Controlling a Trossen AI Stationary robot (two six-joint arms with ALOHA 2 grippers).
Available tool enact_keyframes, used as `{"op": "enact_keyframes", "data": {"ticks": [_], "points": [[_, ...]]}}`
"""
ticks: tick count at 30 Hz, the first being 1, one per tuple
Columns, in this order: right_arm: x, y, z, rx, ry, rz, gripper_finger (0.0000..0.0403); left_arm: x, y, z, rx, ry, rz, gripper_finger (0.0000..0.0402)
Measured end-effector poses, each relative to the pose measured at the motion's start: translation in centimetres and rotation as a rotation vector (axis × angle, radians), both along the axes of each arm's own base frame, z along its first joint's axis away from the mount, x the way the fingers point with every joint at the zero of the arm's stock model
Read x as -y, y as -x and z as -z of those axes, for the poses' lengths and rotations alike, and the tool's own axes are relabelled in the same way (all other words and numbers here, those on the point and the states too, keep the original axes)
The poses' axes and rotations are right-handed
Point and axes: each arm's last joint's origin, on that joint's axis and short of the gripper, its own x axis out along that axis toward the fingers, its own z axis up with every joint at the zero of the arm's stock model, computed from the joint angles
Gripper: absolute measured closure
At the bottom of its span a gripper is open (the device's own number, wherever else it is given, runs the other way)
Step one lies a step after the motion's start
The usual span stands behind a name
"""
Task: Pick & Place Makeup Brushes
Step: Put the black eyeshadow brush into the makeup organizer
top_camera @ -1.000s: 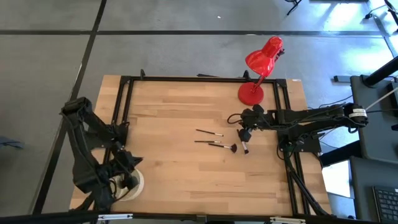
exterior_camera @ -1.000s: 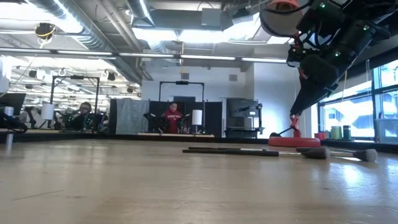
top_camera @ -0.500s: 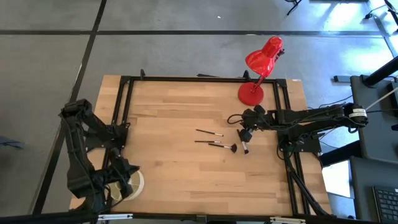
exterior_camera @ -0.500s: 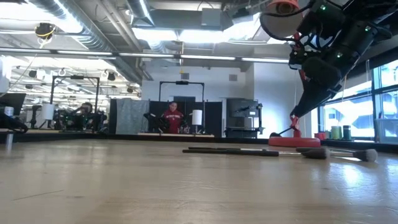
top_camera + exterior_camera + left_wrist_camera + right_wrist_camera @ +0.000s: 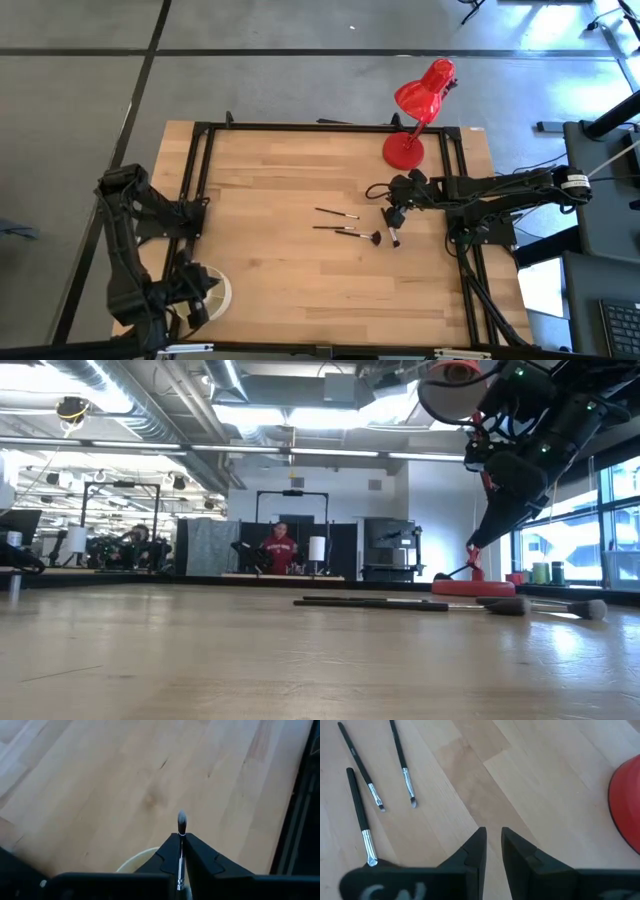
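Observation:
My left gripper (image 5: 197,300) is at the table's near left corner, above a white round cup (image 5: 222,291) whose rim (image 5: 134,861) shows below the fingers. It is shut on one makeup brush (image 5: 181,822). Three more makeup brushes lie flat mid-table: two thin ones (image 5: 337,214) (image 5: 333,229) and a fan-shaped one (image 5: 366,237). A thicker brush (image 5: 393,238) lies under my right gripper (image 5: 492,845). That gripper hangs above the wood with a narrow gap between its fingers, which hold nothing. My left gripper pinches the brush's silvery ferrule and handle (image 5: 180,857) between its two fingers. The brush runs along the fingers, and its pale-tipped bristle head (image 5: 181,819) sticks out beyond the fingertips. The fingers slant down. The brush is lifted clear, over the cup's rim.
A red desk lamp (image 5: 405,148) stands at the far right, its base (image 5: 625,805) close to my right gripper. A black frame (image 5: 205,170) borders the wooden top. The wide middle and left of the table are bare wood.
My left gripper has gone toward the table's near edge and slightly down, tipping more steeply, and now hangs over the white cup with the brush still pinched. My right gripper and the brushes on the table have kept still.

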Motion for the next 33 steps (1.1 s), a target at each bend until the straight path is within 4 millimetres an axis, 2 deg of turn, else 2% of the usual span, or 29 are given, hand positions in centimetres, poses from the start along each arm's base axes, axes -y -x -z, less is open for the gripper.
{"op": "enact_keyframes", "data": {"ticks": [6,13,22,27,33], "points": [[0.0,0.0,0.0,0.0,0.0,0.0,0.0343,0.1,0.0,0.0,0.024,0.001,0.003,0.0356],[0.0,0.0,0.0,-0.001,0.0,0.0,0.0343,-0.1,-0.1,0.0,-0.007,-0.017,0.013,0.0304],[0.0,-0.2,-0.1,0.02,0.004,-0.002,0.0343,-2.3,-1.9,-0.5,-0.055,-0.097,-0.095,0.0264],[0.0,-0.4,-0.3,0.043,0.017,-0.018,0.0343,-5.7,-5.3,-1.4,-0.012,-0.201,-0.192,0.0263],[0.0,-0.5,-0.4,0.043,0.05,-0.057,0.0343,-10.6,-13.0,-0.7,-0.159,-0.182,-0.115,0.0263]]}}
